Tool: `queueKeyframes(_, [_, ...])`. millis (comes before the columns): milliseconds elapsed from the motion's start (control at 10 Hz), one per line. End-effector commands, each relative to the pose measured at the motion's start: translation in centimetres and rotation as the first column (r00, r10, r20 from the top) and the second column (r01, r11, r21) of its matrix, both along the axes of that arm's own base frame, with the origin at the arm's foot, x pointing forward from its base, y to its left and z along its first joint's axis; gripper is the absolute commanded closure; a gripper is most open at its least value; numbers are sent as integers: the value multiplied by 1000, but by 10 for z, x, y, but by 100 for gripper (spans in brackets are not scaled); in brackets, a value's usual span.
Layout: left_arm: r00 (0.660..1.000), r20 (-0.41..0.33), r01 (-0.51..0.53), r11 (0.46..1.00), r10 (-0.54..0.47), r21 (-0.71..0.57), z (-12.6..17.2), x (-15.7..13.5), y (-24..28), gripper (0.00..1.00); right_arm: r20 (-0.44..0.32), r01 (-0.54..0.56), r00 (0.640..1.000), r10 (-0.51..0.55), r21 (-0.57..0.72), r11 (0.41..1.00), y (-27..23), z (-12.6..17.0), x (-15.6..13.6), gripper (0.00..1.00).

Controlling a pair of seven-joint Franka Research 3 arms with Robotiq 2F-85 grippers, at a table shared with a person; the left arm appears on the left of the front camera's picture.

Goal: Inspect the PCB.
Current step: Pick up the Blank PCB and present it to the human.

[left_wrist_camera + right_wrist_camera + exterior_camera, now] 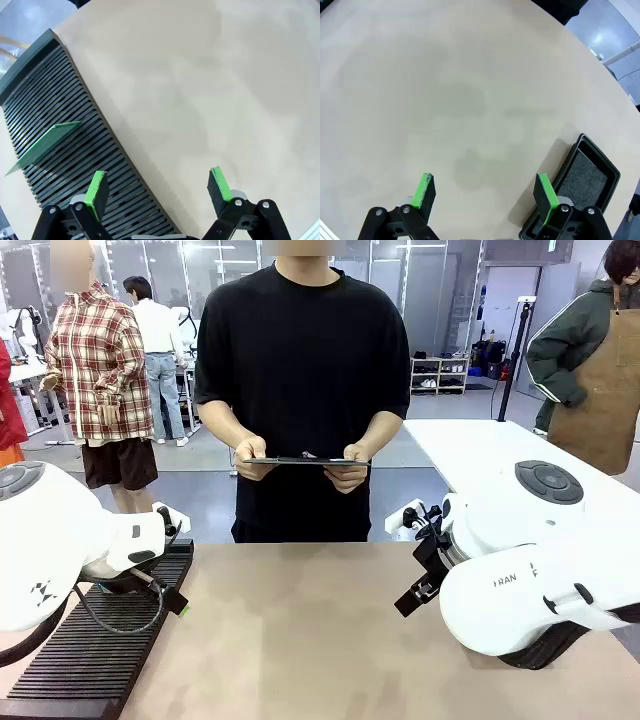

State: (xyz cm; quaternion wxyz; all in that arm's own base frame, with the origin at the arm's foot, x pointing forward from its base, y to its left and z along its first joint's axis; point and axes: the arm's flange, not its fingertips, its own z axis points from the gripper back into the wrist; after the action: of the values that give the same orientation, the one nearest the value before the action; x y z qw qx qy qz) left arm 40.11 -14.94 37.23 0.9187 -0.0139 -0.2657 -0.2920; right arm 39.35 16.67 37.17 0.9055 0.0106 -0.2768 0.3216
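The worktop [300, 640] lies wide and bare between my arms, so I have free room to swing toward the middle. The black slotted rack [100, 150] runs along its left side under my left gripper [157, 181], whose jaws are spread and hold nothing. The shallow black tray [582, 180] sits near the worktop's edge beside my right gripper [485, 185], also spread and empty. The PCB [47, 142] stands tilted in a rack slot. I judge I should pinch its upper edge squarely and lift along the slot, clear of the neighbouring ribs.
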Motion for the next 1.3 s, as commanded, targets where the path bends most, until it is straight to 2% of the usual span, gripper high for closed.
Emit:
queueKeyframes(0, [1000,0,0,1000,0,0,0,0,0,0,0,0,1000,0,0,1000,0,0,0,0])
queueKeyframes(900, [1000,0,1,1000,-1,0,0,0,0,0,0,0,1000,0,0,1000,0,0,0,0])
queueKeyframes(1000, [998,-41,43,999,-42,19,23,2,-3,0,1,-1,1000,1,-1,1000,0,0,0,0])
queueKeyframes(1100, [996,-75,53,997,-49,63,44,2,-1,0,-17,8,1000,-8,-1,1000,-8,24,-3,0])
queueKeyframes(1200, [990,-132,65,997,-58,52,67,2,5,0,-52,2,999,1,41,999,-18,45,-4,0])
